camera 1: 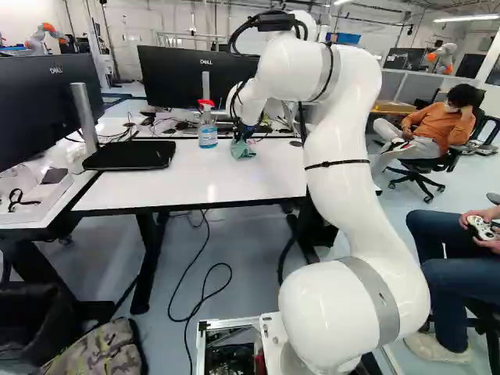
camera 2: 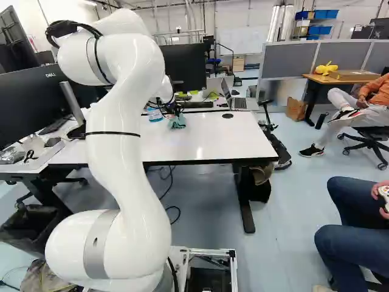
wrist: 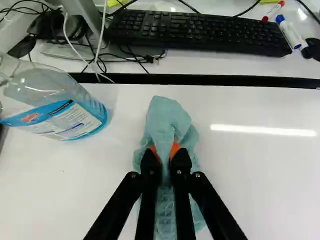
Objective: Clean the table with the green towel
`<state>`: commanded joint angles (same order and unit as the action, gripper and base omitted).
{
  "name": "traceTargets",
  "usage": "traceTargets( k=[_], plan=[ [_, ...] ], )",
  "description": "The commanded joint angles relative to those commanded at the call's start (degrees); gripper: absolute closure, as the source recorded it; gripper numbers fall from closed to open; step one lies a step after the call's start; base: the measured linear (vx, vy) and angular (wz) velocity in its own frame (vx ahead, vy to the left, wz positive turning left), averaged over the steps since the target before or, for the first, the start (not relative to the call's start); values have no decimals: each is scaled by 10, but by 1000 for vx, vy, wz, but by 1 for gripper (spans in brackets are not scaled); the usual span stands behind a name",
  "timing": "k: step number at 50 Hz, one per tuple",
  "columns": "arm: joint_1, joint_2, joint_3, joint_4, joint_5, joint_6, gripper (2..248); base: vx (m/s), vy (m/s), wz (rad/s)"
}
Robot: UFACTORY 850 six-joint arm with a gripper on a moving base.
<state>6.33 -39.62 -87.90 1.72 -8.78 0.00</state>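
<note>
A: How is the white UFACTORY 850 arm point(camera 1: 340, 164) standing?

B: Tall. It climbs from its lowest joint, bends over at the top beneath a loop of black cable point(camera 1: 236, 35), then reaches ahead and down, bringing the tool point(camera 1: 244, 139) low over the far part of the white tabletop point(camera 1: 172, 183).

A: And the tool itself?

B: In the wrist view, its two fingers are clamped on the green towel point(wrist: 167, 120), which is pinched between the orange pads point(wrist: 174, 149). The cloth bunches up there, with folds bulging ahead of the fingertips and more spreading beneath them.

A: Is the towel on the tabletop?

B: It's over the far part, and its lower folds seem to touch the surface, though the base views show it small.

A: Anything close by?

B: A spray bottle point(camera 1: 207, 129) with a red-and-white head stands upright beside the towel, apart from it. The black computer keyboard point(wrist: 200, 32) lies ahead of the tool, past a dark strip point(wrist: 210, 79).
</note>
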Motion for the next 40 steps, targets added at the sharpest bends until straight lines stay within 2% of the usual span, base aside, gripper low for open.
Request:
traceTargets(
  k=[40],
  plan=[
    [0,0,0,0,-33,0,213,0,0,0]
  ],
)
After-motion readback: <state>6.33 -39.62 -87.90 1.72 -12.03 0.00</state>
